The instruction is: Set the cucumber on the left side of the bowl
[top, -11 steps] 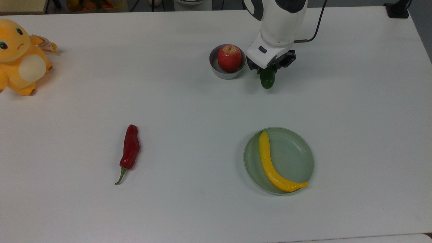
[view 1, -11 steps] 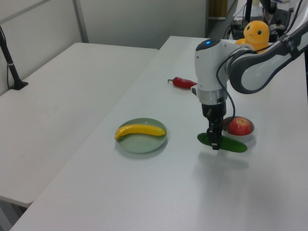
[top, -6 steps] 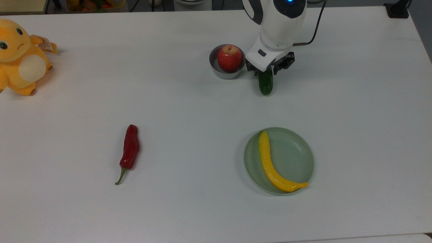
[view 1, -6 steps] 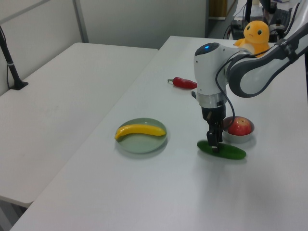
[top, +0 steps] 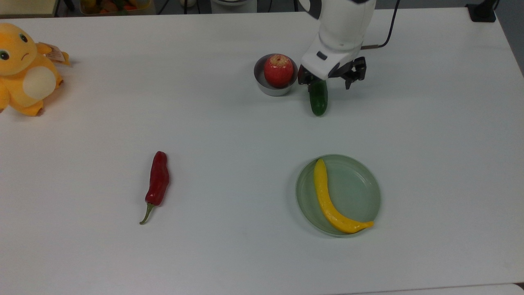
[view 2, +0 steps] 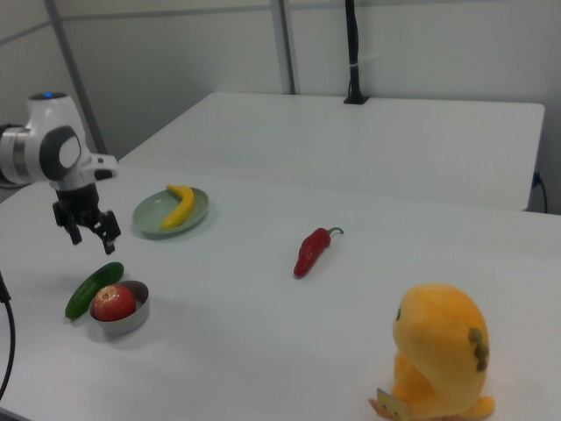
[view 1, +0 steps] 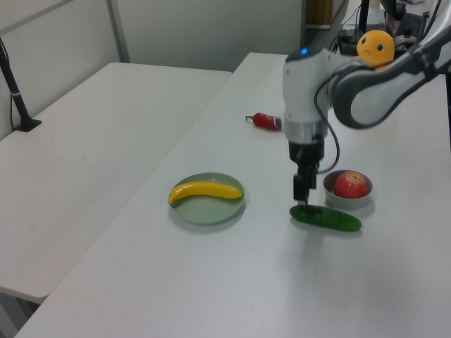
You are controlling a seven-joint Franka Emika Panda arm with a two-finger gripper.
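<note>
The cucumber (top: 318,97) lies flat on the white table (top: 204,102) just beside the bowl (top: 262,84), on the top view's right of it, near the far edge, while the gripper (top: 331,80) hangs just above it, fingers (top: 354,76) spread wide and holding nothing.

White, rounded arm shells with dark grey bands at the joints, seen at the upper right of the left view. Small blue light on top of the wrist housing. Thin black cable looping from the wrist, upper right of the top view. Small dark rectangle on the white hand. Black gripper (top: 332,78) with two short black fingers (view 2: 112,243), spread apart.
</note>
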